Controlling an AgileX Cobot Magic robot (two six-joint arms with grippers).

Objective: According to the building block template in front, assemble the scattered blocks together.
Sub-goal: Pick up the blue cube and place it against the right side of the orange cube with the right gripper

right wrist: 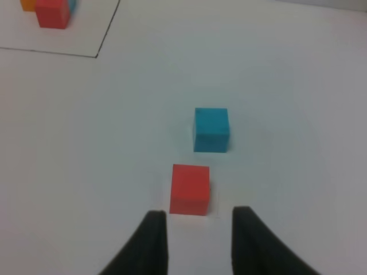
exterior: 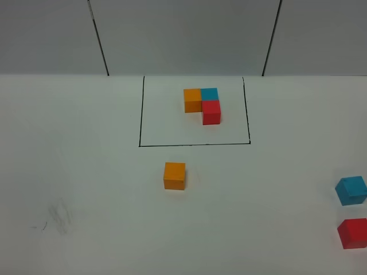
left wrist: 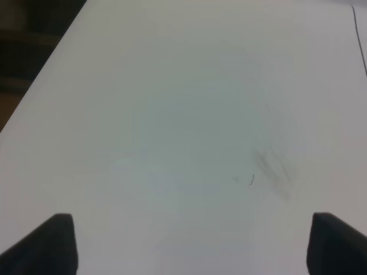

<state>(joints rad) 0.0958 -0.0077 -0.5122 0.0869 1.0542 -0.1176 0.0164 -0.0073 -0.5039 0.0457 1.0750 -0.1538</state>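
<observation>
Right wrist — red cube point(right wrist: 190, 189) between tool point(right wrist: 198, 213), blue cube point(right wrist: 211, 129).

A white table point(exterior: 74, 126) spread wide, a grey smudge point(exterior: 60, 216) at eight o'clock; behind, at twelve, stood grey wall panels point(exterior: 183, 34) with dark seams point(exterior: 99, 40).
</observation>
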